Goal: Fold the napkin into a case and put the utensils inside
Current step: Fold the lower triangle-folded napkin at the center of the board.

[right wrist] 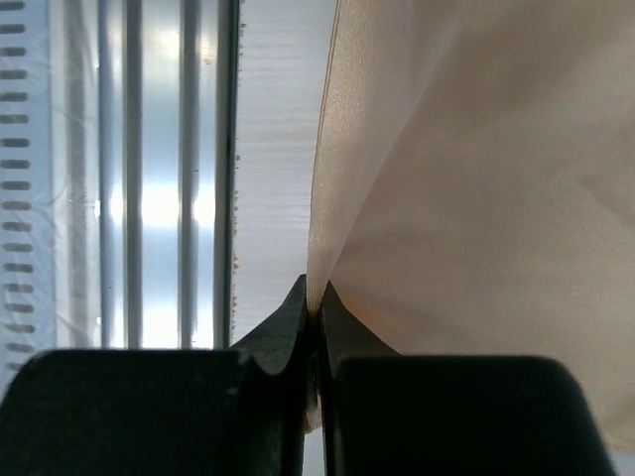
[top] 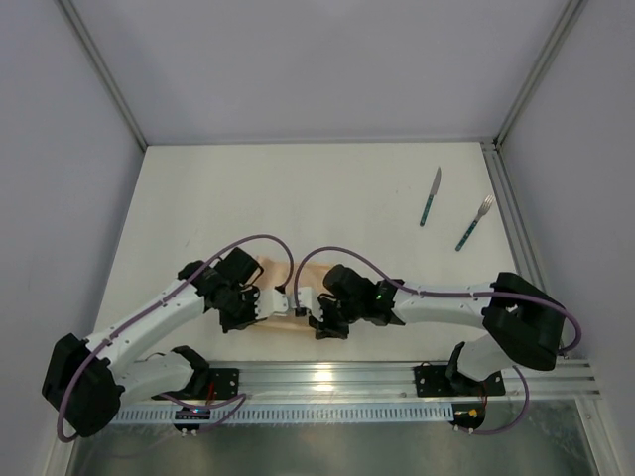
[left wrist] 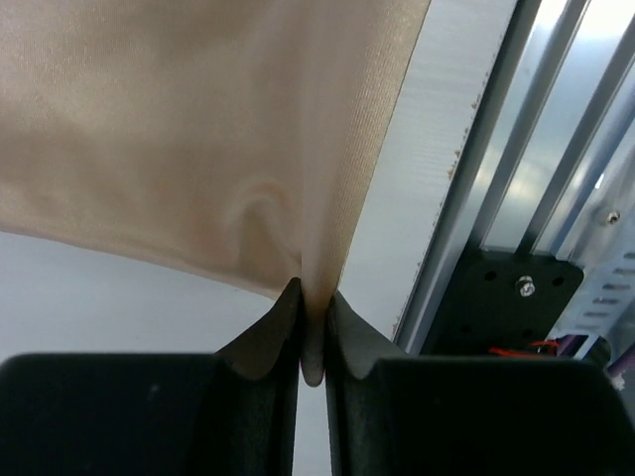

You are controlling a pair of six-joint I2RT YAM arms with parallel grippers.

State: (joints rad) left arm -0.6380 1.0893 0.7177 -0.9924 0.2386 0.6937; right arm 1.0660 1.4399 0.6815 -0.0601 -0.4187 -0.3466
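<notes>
Both the left pincer [left wrist: 314, 302] and the right pincer [right wrist: 315, 299] clamp an edge of the napkin [left wrist: 179, 119] at the near side of the counter [top: 298, 198]. Uneven pulling could slip the thin cloth free, spoiling the fold.

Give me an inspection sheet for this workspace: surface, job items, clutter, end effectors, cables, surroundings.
Surface: white table, with a metal rail along its near edge.
Job's things: peach-orange napkin at the near edge, lifted between the arms. The knife and fork lie apart from each other at the far right, outside the cloth.
Clutter: nothing seen.
Grippers: left end effector is shut on a napkin edge; right end effector is shut on a napkin edge.
Cables: purple cables loop above each arm, close to the napkin.
Surroundings: plain pale walls on three sides.
</notes>
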